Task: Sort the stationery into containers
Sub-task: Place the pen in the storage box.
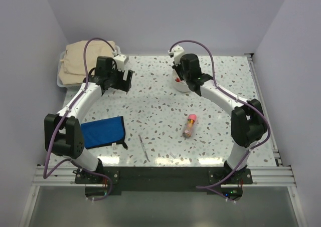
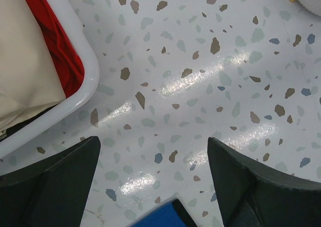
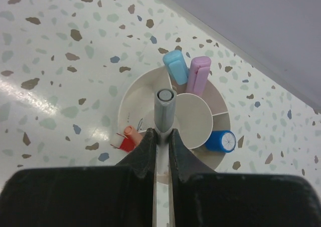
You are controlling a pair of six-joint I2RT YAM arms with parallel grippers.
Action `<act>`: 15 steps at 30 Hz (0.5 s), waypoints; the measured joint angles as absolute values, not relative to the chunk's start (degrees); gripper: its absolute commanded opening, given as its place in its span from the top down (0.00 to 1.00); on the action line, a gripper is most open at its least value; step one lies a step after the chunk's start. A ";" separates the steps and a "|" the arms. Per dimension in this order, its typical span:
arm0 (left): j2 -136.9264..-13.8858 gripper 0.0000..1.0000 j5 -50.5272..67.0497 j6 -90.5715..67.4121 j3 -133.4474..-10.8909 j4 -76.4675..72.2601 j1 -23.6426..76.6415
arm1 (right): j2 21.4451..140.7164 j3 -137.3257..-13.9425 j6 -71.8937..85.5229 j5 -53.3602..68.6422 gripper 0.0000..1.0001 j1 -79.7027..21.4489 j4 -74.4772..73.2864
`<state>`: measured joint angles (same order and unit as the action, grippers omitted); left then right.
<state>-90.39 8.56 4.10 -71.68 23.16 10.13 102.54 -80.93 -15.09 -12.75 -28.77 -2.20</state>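
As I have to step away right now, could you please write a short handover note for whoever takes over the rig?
Left gripper: open and empty, over bare table beside the white bin.
Right gripper: shut on a silver pen, held upright over the round cup.
Done: the pink marker, light blue stick and blue-capped stick stand in the cup.
To do: release the held pen into the cup, then sort the pink-red tube and slim pen lying on the table.
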 measured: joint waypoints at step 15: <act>-92.03 0.08 8.80 3.62 -71.70 20.99 10.13 | 106.17 -82.41 -17.65 -12.97 1.00 -27.38 -3.68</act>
<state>-92.03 8.80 3.62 -71.70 20.99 10.13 106.17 -82.41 -17.65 -12.97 -27.38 -3.68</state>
